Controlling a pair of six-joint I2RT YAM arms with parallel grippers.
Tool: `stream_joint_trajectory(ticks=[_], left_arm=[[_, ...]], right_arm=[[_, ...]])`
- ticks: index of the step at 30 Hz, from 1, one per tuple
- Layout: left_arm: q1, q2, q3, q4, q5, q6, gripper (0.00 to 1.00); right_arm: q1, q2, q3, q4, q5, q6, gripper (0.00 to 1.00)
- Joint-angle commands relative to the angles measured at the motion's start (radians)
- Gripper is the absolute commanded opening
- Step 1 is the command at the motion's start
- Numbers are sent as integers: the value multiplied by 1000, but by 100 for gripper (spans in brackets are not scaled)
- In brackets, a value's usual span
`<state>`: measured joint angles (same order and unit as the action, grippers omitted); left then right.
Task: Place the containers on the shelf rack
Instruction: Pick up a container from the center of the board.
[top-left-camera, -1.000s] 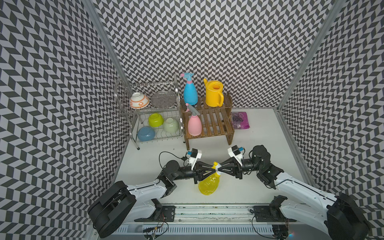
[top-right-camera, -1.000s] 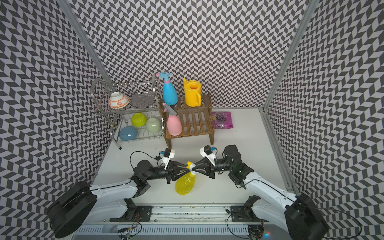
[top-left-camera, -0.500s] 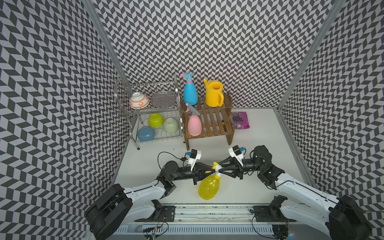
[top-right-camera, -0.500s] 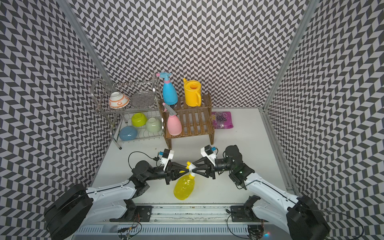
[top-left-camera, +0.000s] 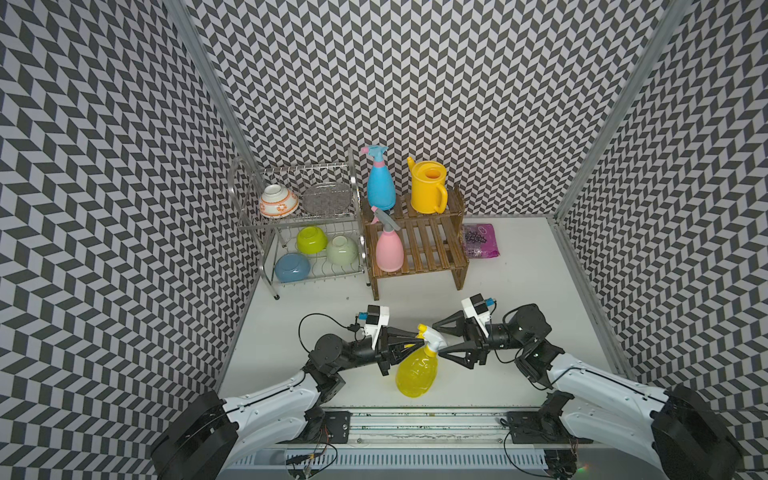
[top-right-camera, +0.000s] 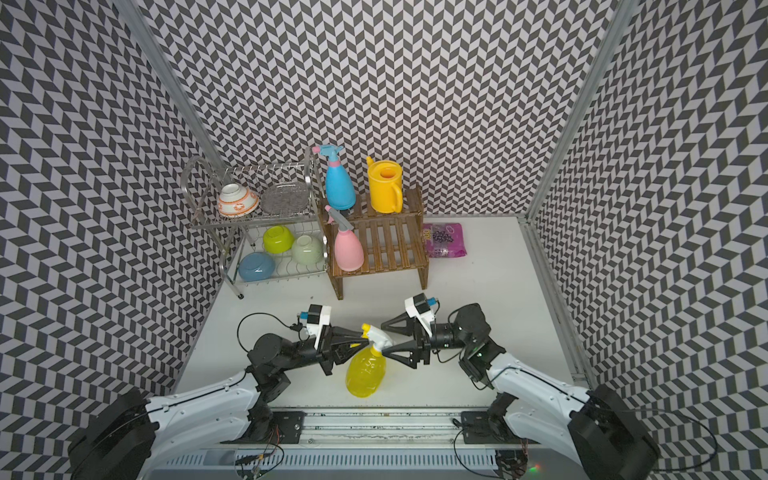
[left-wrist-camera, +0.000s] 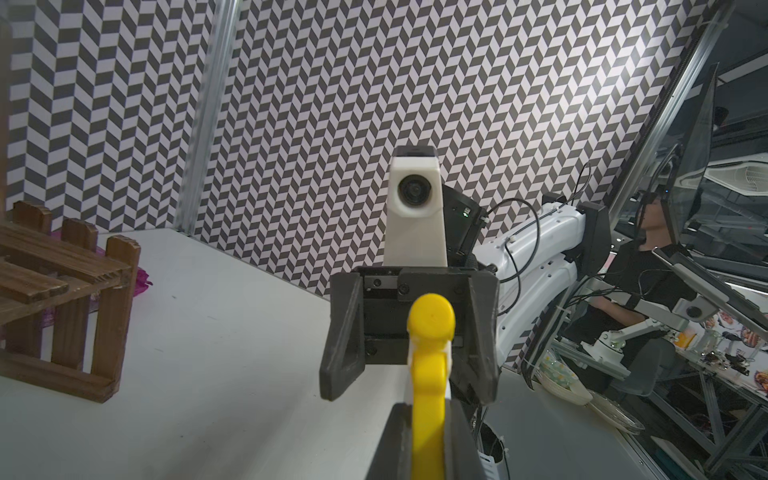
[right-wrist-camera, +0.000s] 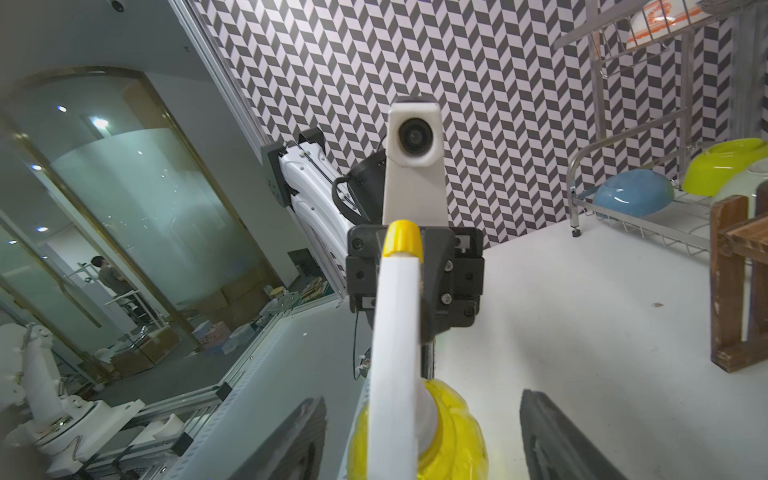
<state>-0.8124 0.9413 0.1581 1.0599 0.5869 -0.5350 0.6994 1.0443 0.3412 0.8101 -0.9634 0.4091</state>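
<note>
1. Between the arms, over the white table, the left end effector is clamped narrow on the trigger of the translucent yellow plastic spray bottle, holding it upright.
2. Around its white head the right end effector stands wide, gripping nothing: apparently a handover.
3. Well apart stands the dark brown slatted wooden shelf rack, lower tier partly free.
</note>
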Motion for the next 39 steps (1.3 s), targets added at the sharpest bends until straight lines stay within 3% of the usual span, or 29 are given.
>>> stream_joint_trajectory(ticks=[1,16,29,37,39], left_arm=[[-7,-20,-11,52,-50,13,0],[-22,-55,-33,91,-57,13,0],[-28,-42,-23,79,-53,18,0],[-32,-34,-16,62,-53,22,0],[-31,-43,-14,47,-56,28,5]], right_arm=[[56,16,3,123,57,16,76],[105,104,45,82,139,16,75],[122,72,39,71,172,-11,67],[127,76,57,29,164,-40,37],[126,73,59,17,164,-46,31]])
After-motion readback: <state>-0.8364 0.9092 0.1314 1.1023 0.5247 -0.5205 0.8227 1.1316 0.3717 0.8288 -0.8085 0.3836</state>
